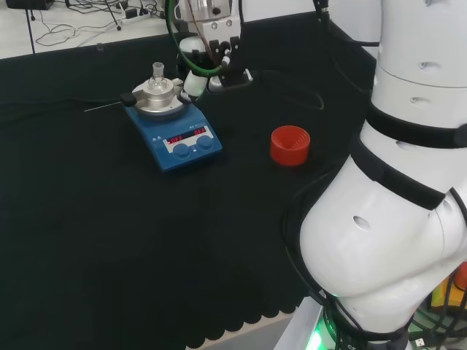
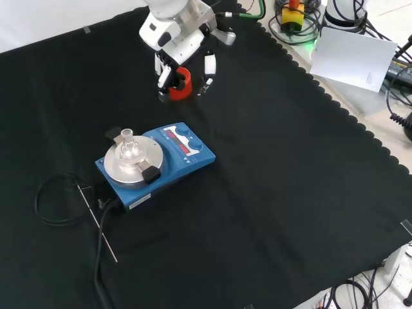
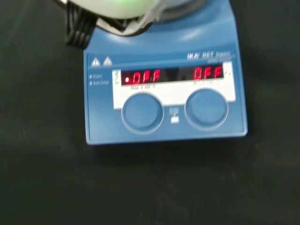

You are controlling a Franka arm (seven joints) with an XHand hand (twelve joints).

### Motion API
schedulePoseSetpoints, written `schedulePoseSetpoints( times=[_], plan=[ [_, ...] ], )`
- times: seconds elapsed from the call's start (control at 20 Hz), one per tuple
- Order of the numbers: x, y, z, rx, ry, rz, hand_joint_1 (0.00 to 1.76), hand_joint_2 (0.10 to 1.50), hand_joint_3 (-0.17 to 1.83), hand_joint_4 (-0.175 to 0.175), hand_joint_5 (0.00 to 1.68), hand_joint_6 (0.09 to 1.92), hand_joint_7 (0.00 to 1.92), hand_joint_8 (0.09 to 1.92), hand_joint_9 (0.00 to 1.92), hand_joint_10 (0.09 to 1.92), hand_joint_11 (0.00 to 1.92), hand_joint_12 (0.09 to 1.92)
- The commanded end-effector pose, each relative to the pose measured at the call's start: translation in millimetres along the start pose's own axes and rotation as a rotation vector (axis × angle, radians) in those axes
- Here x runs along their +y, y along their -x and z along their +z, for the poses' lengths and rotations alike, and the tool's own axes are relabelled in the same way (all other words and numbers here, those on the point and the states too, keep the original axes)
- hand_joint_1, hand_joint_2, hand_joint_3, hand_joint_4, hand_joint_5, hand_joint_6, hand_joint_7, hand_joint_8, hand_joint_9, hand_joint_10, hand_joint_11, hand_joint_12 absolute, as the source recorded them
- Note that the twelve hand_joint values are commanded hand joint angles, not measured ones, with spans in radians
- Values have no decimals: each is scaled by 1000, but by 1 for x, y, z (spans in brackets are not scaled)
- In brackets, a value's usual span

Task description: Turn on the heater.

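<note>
The blue heater (image 1: 179, 135) sits on the black cloth with a small clear flask (image 1: 157, 82) on its round metal plate. From the front, the heater (image 2: 174, 161) shows its knobs and red lit display facing the hand. The hand (image 2: 183, 51) hangs above the cloth beyond the heater, fingers relaxed and pointing down, holding nothing and well apart from the heater. In the head view the hand (image 1: 211, 51) is just past the heater's far right corner. The wrist view shows the heater panel (image 3: 164, 126) with two round blue knobs (image 3: 142, 112) (image 3: 206, 108) under the lit display.
A red ribbed ring stand (image 1: 290, 145) stands to the heater's right in the head view; from the front the ring (image 2: 181, 90) lies under the hand. A thin metal rod (image 2: 96, 222) and a black cable (image 2: 51, 199) lie by the heater's back. The white arm links (image 1: 394, 182) fill the head view's right.
</note>
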State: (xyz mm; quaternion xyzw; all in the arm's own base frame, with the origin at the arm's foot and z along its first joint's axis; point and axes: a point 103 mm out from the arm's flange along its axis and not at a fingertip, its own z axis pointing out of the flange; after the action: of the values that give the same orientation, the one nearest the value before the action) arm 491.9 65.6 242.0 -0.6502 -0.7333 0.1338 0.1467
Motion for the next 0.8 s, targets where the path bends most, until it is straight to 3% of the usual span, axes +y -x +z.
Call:
schedulePoseSetpoints(
  times=[0.05, 0.25, 0.8],
  plan=[
    [6, -3, 36, 35, -116, 0, 1046, 686, 630, -165, 561, 659, 1458, 1056, 1633, 892, 1504, 871],
    [9, -8, 52, 42, -171, -3, 1088, 738, 640, -175, 620, 653, 1591, 1275, 1737, 1229, 1690, 992],
    [3, -21, 77, 45, -223, -33, 1365, 760, 824, -140, 423, 773, 1623, 1383, 1735, 1317, 1393, 1182]
  ],
)
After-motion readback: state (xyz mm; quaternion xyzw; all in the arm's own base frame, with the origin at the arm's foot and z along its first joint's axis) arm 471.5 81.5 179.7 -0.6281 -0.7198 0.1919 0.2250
